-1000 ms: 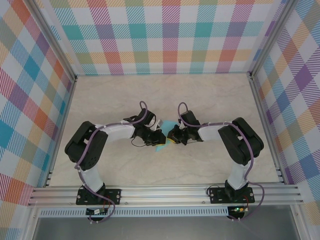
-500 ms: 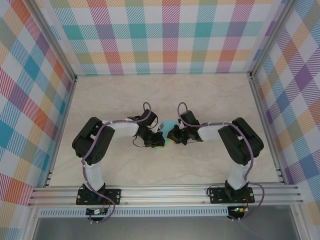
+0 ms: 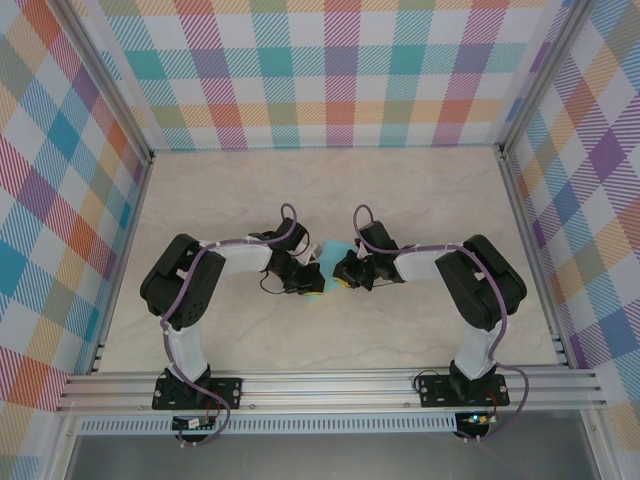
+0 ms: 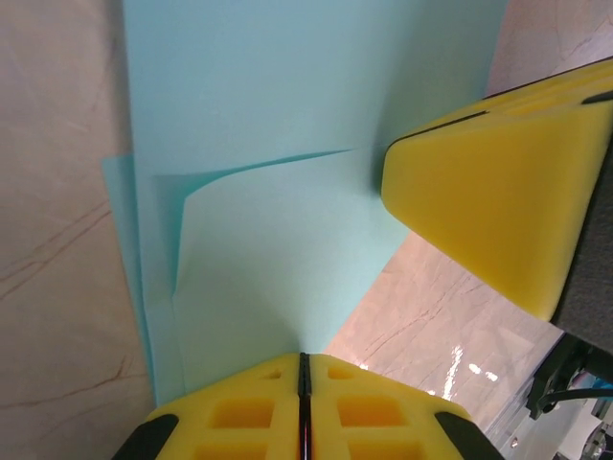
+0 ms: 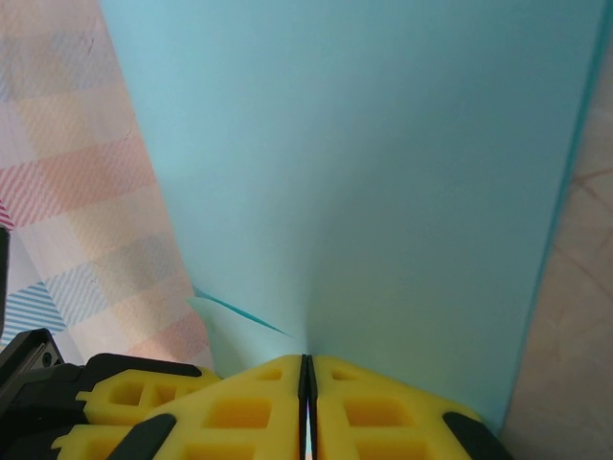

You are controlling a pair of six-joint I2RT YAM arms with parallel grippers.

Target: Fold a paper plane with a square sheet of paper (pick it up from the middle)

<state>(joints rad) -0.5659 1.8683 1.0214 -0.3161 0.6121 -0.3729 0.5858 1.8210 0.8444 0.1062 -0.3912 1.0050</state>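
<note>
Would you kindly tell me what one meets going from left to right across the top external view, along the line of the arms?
Left plaid wall → left arm → left tool → turquoise paper → right tool → right arm → right plaid wall.

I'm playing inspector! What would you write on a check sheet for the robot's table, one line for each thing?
Surface: pale marbled table.
Job's things: turquoise paper, partly folded with a flap lying over it, held between the two hands at mid-table.
Clutter: nothing seen.
Hands: left hand shut on the paper's edge; right hand shut on the paper too, close opposite the left one.
Cables: purple cables run along both arms and loop near the wrists.
Surroundings: checked walls on three sides; metal rail at the near edge, where the arms are bolted.
</note>
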